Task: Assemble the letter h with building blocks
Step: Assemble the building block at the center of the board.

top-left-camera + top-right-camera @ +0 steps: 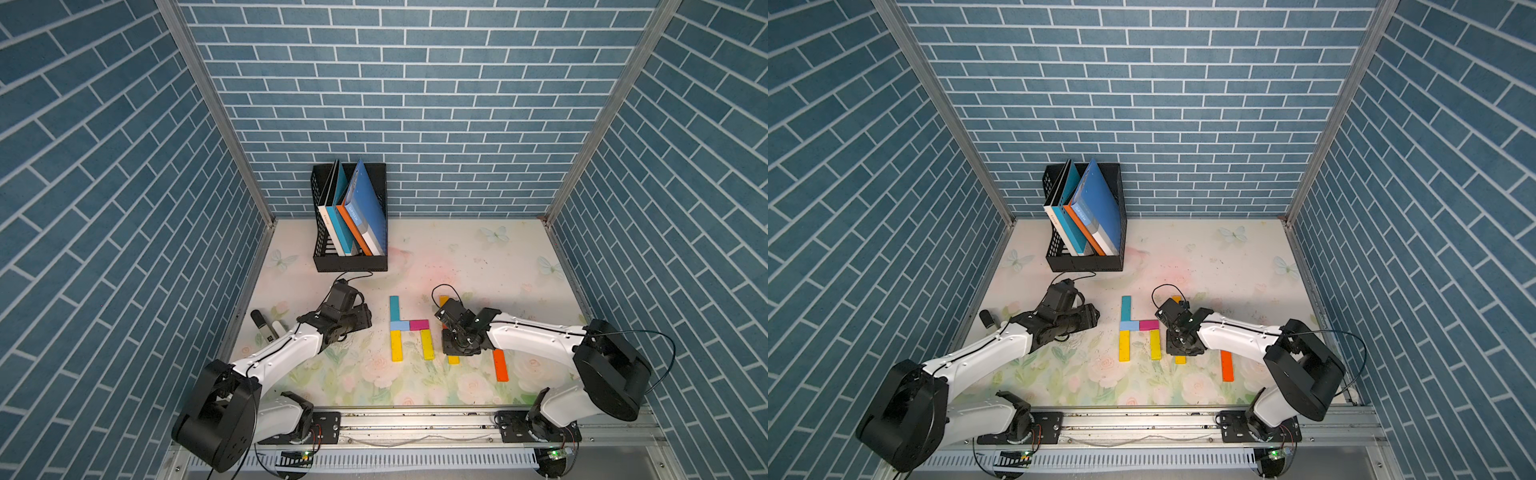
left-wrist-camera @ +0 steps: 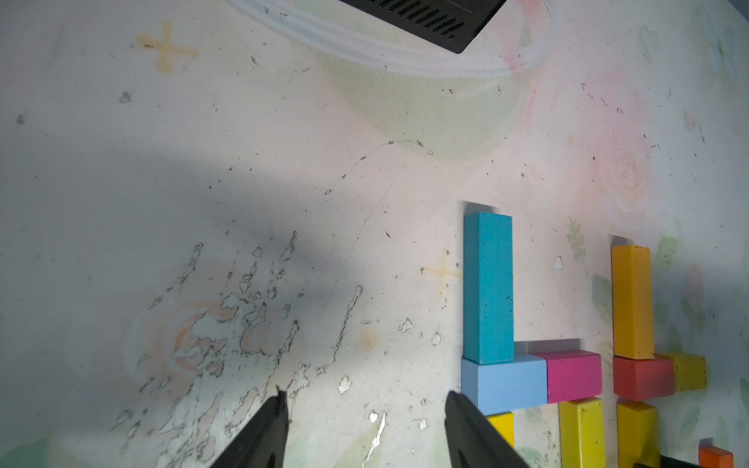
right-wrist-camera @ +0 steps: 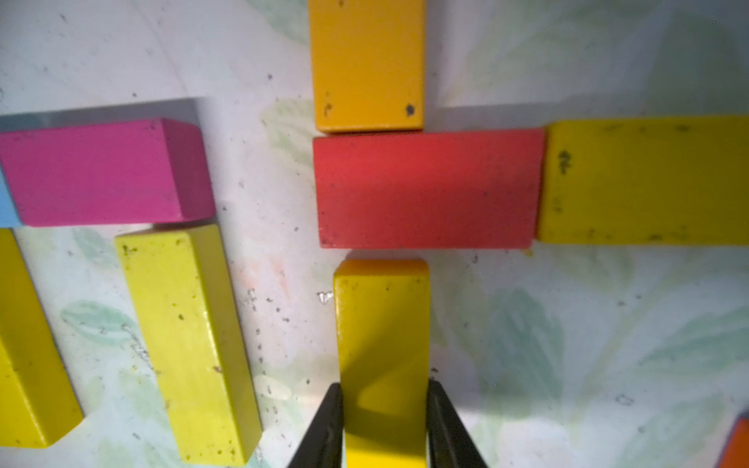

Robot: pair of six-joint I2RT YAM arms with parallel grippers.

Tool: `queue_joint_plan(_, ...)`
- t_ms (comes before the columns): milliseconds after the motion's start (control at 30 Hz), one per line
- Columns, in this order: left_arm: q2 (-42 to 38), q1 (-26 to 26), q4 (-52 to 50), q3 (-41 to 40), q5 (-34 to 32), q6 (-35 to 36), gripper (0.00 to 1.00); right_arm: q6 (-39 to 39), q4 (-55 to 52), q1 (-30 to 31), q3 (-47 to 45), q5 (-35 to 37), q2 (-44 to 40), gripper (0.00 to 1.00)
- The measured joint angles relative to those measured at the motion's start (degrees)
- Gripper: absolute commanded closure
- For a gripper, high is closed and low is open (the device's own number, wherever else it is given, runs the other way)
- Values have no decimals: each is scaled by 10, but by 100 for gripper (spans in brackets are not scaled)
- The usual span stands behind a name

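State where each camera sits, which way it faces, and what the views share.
Top views: high at the front, looking down at the table; left arm and right arm show.
Left wrist: on the left arm, facing the teal block; open left tool shows.
Right wrist: on the right arm, facing the red block; right tool grips a yellow block.
Shared: both wrist views show the magenta block.

blue brick-pattern walls [image 1: 457, 104] around a pale floral tabletop [image 1: 478, 257], black book rack [image 1: 351, 262] at the back
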Motion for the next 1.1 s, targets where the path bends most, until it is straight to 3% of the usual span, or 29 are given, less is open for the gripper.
queue_joint_plan(300, 0, 0, 0, 0, 0, 0, 33, 0, 3, -4, 9, 1, 10, 70)
queue_joint_plan(533, 0, 0, 0, 0, 0, 0, 33, -5, 3, -8, 9, 0, 14, 53)
queue_joint_plan(1100, -5, 0, 0, 0, 0, 0, 33, -6, 8, -14, 6, 0, 20, 58)
